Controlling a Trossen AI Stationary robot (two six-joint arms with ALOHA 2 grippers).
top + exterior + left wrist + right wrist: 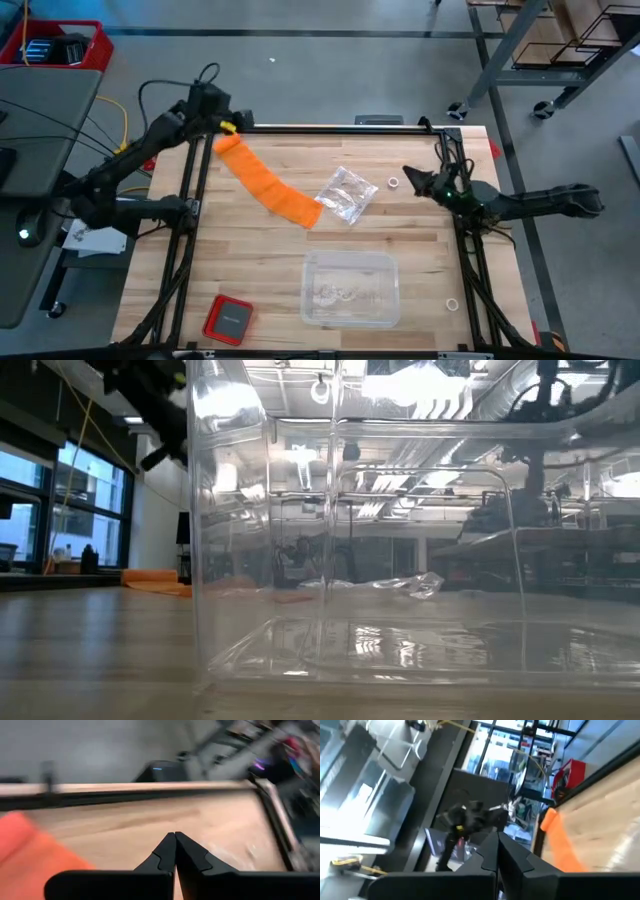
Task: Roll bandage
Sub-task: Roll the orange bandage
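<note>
Jaws: both pairs pressed together — nothing held.
Left gripper: above the bandage's far end.
Right gripper: near the plastic bag — apart.

Even overhead light falls on the table, bright, with soft, faint shadows. Ceiling lamps glare white on the clear box at table height, and its walls warp the room behind. Daylight comes through the windows. Both wrist pictures are smeared with motion blur; only the dark fingers stay crisp.
</note>
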